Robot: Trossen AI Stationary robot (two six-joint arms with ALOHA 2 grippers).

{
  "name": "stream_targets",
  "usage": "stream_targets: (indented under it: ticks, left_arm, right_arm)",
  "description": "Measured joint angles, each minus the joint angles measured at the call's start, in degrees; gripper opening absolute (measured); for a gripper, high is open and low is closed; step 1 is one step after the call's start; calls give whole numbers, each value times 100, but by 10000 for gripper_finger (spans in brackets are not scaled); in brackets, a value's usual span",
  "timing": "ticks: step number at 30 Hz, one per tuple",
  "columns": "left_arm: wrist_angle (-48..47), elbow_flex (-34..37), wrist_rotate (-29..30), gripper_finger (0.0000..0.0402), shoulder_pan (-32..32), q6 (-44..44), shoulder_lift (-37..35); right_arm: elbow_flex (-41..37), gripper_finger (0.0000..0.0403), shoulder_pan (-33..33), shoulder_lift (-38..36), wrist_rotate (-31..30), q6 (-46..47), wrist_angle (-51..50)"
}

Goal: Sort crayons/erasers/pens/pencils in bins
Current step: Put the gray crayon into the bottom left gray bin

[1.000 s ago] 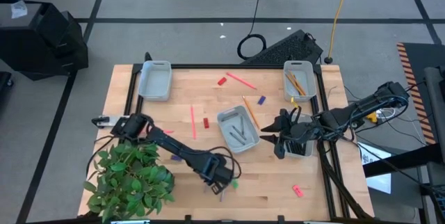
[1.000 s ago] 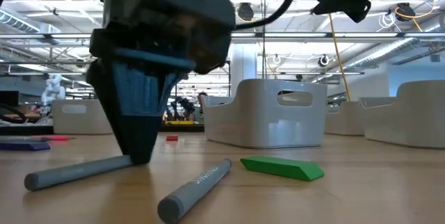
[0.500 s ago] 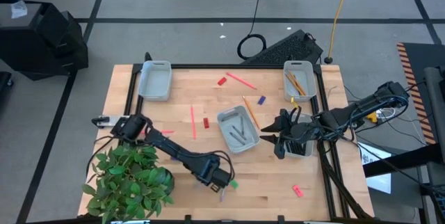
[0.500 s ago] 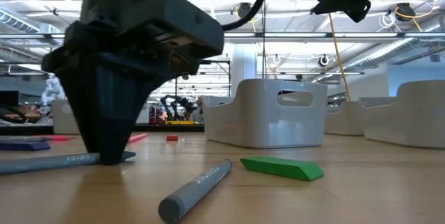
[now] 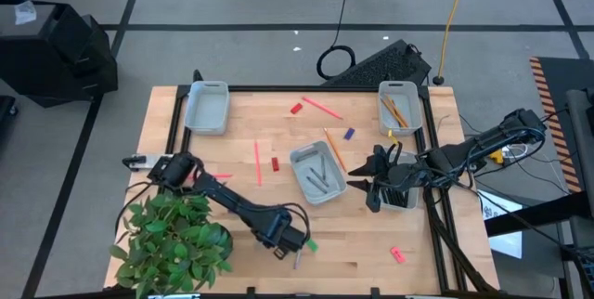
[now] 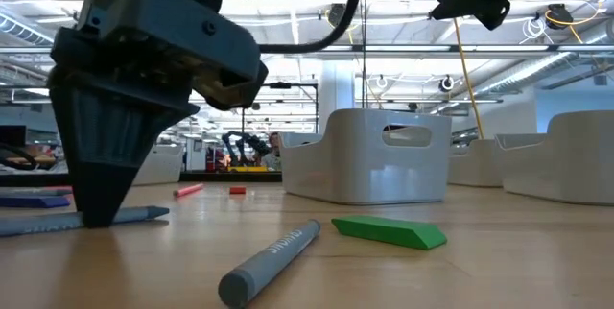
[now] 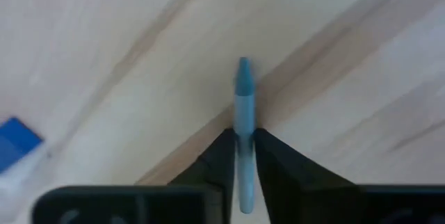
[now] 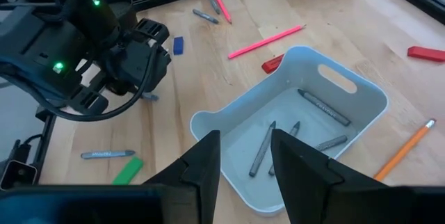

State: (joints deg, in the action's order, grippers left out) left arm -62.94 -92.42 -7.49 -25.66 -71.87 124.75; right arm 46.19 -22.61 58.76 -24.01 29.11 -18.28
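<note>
From above, the wooden table (image 5: 241,141) carries scattered sticks and bins; the left gripper (image 5: 281,241) works near the front edge, while the right gripper (image 5: 373,184) waits, fingers parted, beside the middle bin (image 5: 316,172). At table level, the left fingers pinch a grey crayon (image 6: 125,216) lying flat. The left wrist view shows both fingers closed on its shaft, tip protruding. It looks light, stiff and waxy-slick, so a mid-shaft hold seems wisest.

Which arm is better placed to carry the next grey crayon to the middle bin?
Left. The left gripper is already shut on a grey crayon at the table's near edge. The right gripper waits open beside the middle bin, holding nothing.
</note>
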Motion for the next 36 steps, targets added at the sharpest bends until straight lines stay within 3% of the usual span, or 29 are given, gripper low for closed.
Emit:
stream_targets:
  ticks: [5,14,22,30,36]
  left_arm:
    - [-70,3,151,12,99,279,0]
    - [-170,17,204,33,431,1056,-97]
    - [-202,15,438,34,840,1571,-877]
    - [1229,9,1135,35,1369,2837,-1710]
    - [2595,-4,1327,35,1903,3824,-1843]
  right_arm:
    - [0,123,0,0,-6,-117,0]
    - [0,123,2,-122,-541,-764,-43]
    - [0,123,2,-295,-606,-1244,-183]
    - [-2,123,2,-284,-610,-1746,-177]
    - [-2,123,2,-284,-595,-1786,-175]
